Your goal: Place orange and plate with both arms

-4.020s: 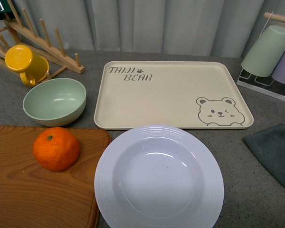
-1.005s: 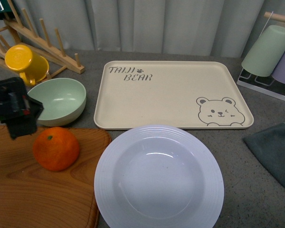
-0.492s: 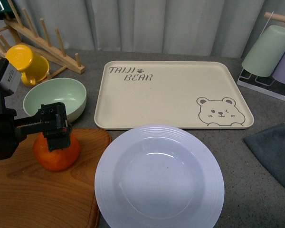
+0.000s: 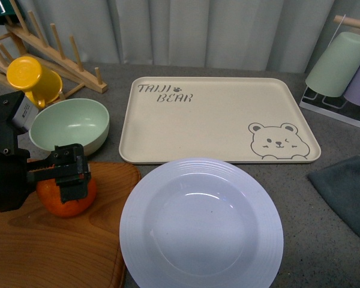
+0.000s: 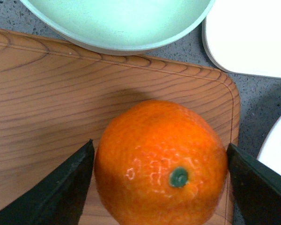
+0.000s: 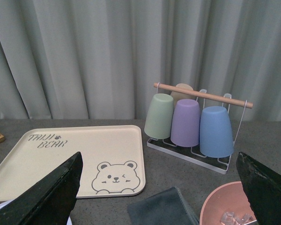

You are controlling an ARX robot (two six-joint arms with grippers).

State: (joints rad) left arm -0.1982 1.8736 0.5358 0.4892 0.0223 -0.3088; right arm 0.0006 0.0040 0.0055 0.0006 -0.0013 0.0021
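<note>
Straddling the orange (image 5: pixel 161 165) near the cutting board's (image 4: pixel 24 252) far right corner, the left gripper (image 5: pixel 160 187) stands wide open, fingers just beside it.

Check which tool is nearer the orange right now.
Left. The left tool straddles the orange on the wooden board, fingers either side. The right tool is raised, away from it, facing the cup rack.

A beige bear tray (image 4: pixel 219 120) is laid at the middle of the grey bench (image 4: pixel 324 240). A pale green bowl (image 4: pixel 69 126) is set to its left, with a yellow mug (image 4: pixel 32 78) and a wooden rack (image 4: pixel 48 57) further back. A wooden board (image 4: pixel 48 240) is seen near left, a dark cloth (image 4: pixel 347 192) at right.
</note>
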